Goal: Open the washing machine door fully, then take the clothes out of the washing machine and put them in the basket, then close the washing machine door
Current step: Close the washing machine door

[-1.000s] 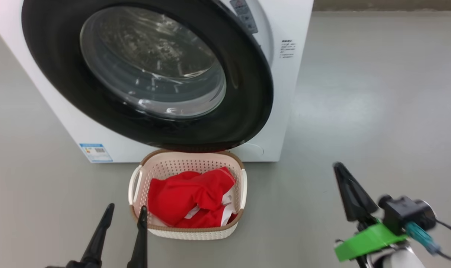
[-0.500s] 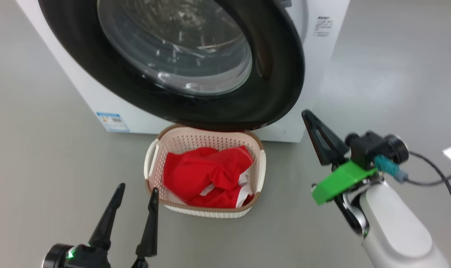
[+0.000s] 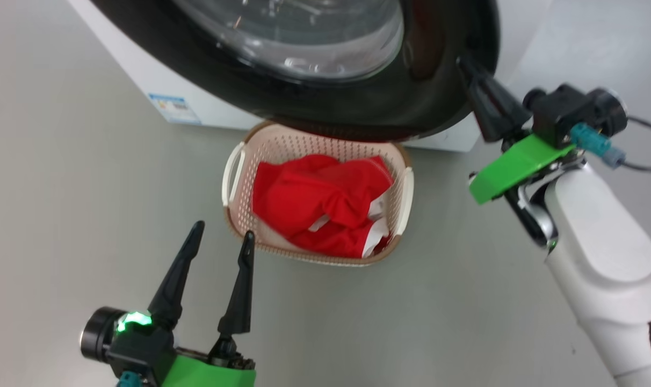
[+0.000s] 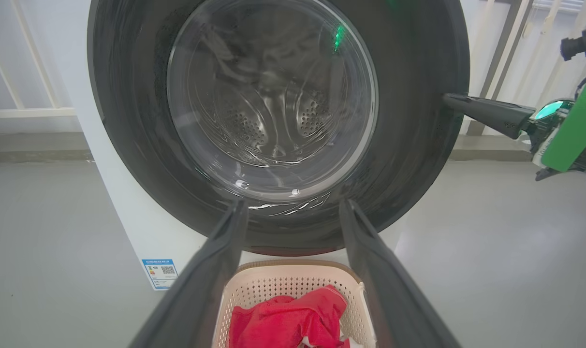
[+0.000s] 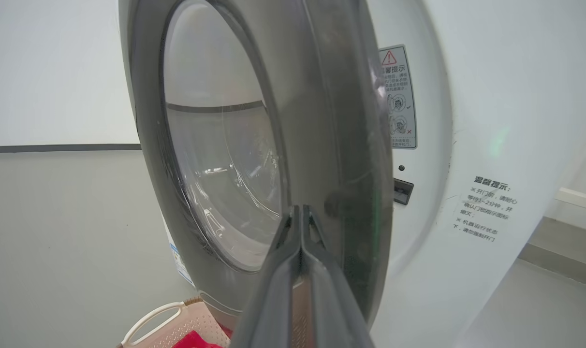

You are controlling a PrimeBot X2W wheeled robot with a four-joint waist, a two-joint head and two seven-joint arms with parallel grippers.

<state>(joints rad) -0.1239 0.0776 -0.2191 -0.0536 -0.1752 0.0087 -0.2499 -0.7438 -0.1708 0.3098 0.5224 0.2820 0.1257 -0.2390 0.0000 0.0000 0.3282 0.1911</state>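
Note:
The washing machine door [image 3: 357, 115], black-rimmed with a bulging glass window, stands ajar over the white washing machine [image 3: 148, 62]. My right gripper [image 3: 465, 64] is shut with nothing in it, and its tip rests against the rim's right edge. In the right wrist view the right gripper [image 5: 298, 212] touches the door [image 5: 322, 145], with a gap to the machine front [image 5: 467, 121]. Below the door, the basket [image 3: 237, 215] holds the red clothes [image 3: 315, 199]. My left gripper [image 3: 222, 232] stands open and empty at the basket's near left corner. From the left wrist, the door [image 4: 418, 169] looms above the basket [image 4: 283, 282].
Grey floor [image 3: 62, 188] lies open to the left, right and front of the basket. A blue label sticker [image 3: 174, 107] marks the machine's lower left corner. A white railing [image 4: 12, 96] and wall stand behind the machine. My right forearm [image 3: 599, 258] crosses the lower right.
The head camera has come closer and tilted down, shifting the whole picture. My shut right gripper has moved level to the door's right rim. The clothes stay in the basket.

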